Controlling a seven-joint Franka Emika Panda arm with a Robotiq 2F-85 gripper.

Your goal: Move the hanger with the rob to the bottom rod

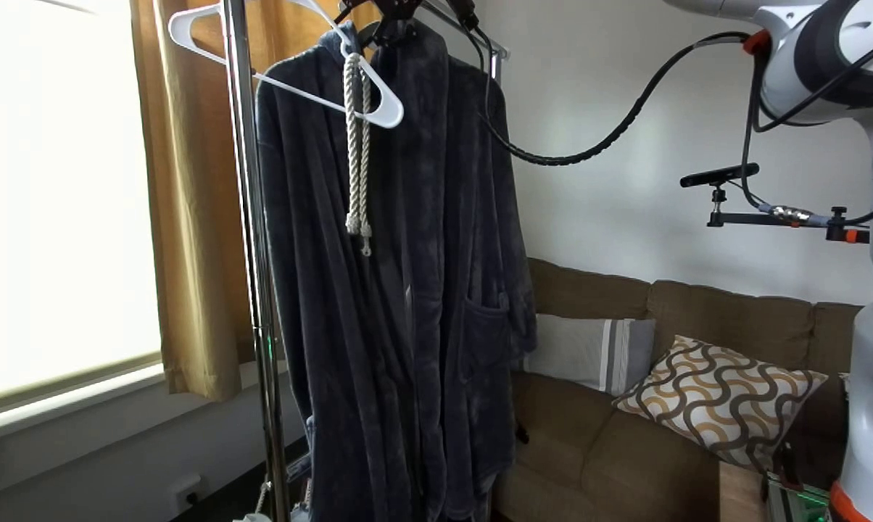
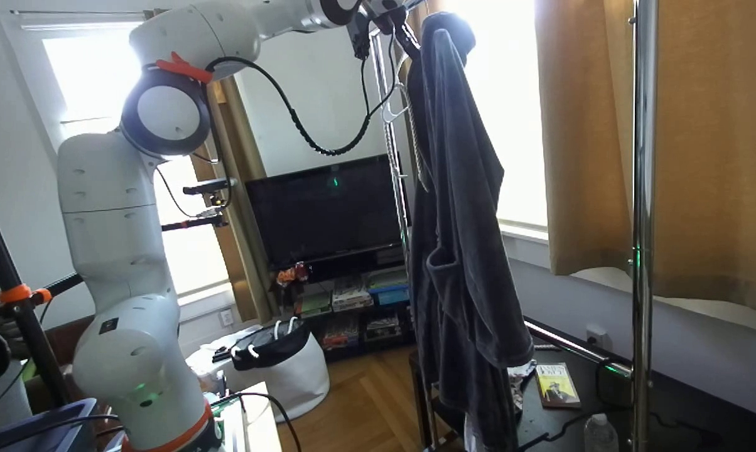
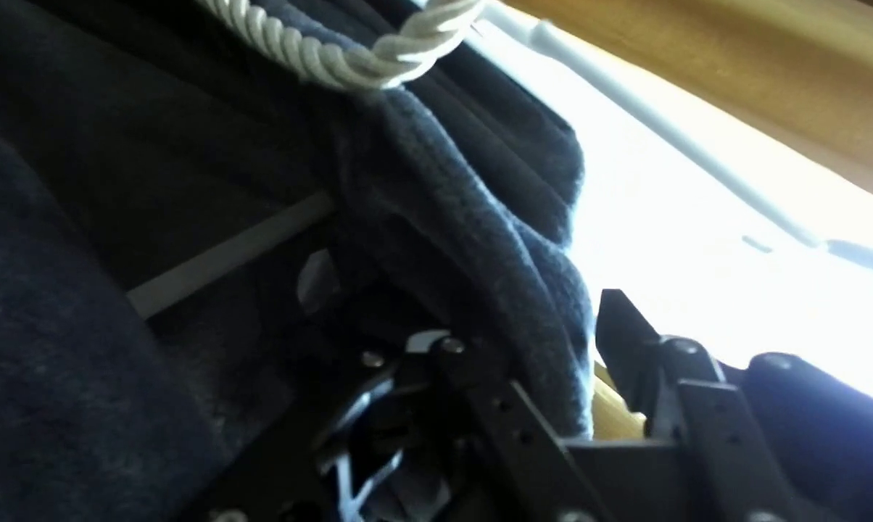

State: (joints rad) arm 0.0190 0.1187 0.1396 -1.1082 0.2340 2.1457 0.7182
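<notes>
Blue-grey robe [image 2: 463, 238] is hanging vertically near the desk's [image 2: 538, 420] robot-side edge, below parted jaws that are straddling its collar [image 3: 531, 312].

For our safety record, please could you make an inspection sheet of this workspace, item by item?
Surface: dark table carries a book and a bottle.
Job's things: robe hangs high near the upper rod, what bears it not visible; white bar inside it, apparently its hanger; bottom rod partly hidden by the robe.
Clutter: second white hanger, overlapping the robe in an exterior view.
Claw: open; robe cloth shows between its fingers, contact unclear.
Cables: black cable hangs in a loop from the arm.
Surroundings: sofa with cushions, curtains, television.
</notes>
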